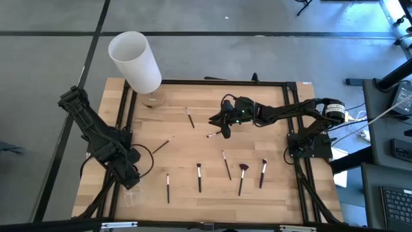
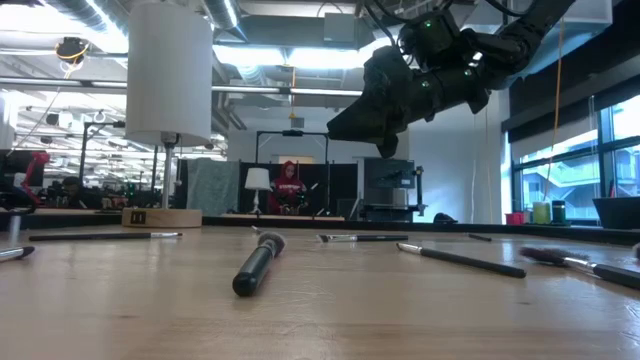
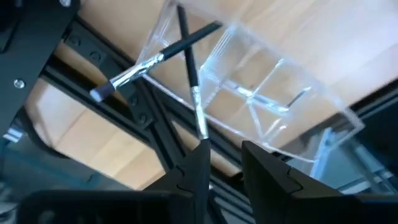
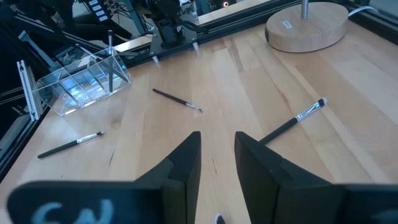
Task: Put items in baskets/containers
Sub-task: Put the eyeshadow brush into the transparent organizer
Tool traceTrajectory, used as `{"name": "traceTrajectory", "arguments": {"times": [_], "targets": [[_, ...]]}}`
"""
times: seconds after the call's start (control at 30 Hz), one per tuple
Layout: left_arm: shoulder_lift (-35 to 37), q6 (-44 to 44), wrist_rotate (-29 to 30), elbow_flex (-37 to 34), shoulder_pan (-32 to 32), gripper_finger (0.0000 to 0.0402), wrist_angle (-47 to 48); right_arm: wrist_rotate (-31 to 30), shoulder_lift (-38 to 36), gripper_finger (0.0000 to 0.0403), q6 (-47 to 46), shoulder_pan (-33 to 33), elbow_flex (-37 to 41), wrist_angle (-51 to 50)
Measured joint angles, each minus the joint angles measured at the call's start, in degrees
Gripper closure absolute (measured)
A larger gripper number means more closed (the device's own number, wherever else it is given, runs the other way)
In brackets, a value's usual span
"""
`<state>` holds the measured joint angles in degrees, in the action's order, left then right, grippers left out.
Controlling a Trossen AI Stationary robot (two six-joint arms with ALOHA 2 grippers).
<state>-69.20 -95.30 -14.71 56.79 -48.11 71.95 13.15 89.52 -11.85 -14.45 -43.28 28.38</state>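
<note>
Your left gripper (image 1: pixel 132 177) hangs above the counter's (image 1: pixel 270 193) near-left corner, right over the clear container (image 3: pixel 261 93), which lies against the black frame rail (image 1: pixel 122 122) at that edge. Its fingers (image 3: pixel 199 165) stand slightly apart, and a thin brush (image 3: pixel 189 74) stands in the container, crossing a second brush (image 3: pixel 155 59) that leans out over the container's rim. You have little room there: rail on one side, counter edge on the other.

Your right gripper (image 1: pixel 225 124) hangs above the counter's middle, well clear of the wood, fingers (image 4: pixel 186 162) apart with nothing between them. A short brush (image 1: pixel 212 135) lies just beside it, another (image 1: pixel 190 117) a little farther back, and one (image 1: pixel 162 144) out toward the left arm.

Along the near side, five brushes lie in a loose row, well apart: a dark one (image 1: pixel 168 188), another (image 1: pixel 199 176), a thin one (image 1: pixel 226 165), the fan-headed brush (image 1: pixel 242 176), and one more (image 1: pixel 262 173). The white cylinder (image 1: pixel 135 61) on its round wooden base (image 4: pixel 306 26) holds the far-left corner.
</note>
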Motion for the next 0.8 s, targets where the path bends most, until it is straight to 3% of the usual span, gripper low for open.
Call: {"name": "traceTrajectory", "arguments": {"times": [0.43, 0.6, 0.8], "targets": [[-2.5, 4.17, -0.95, -1.77, 2.93, 0.0258, -0.86, 0.0, 0.0, 0.0305, 1.3, -0.05, 0.0, 1.49], [-5.92, 7.13, -6.79, -1.79, 2.89, 0.026, -0.86, 0.0, 0.0, 0.0305, 1.37, -0.05, 0.0, 1.22], [-10.54, 12.73, -7.59, -1.83, 2.89, 0.0275, -0.68, 0.02, 0.0, 0.0305, 1.28, -0.05, 0.0, 1.08]]}}
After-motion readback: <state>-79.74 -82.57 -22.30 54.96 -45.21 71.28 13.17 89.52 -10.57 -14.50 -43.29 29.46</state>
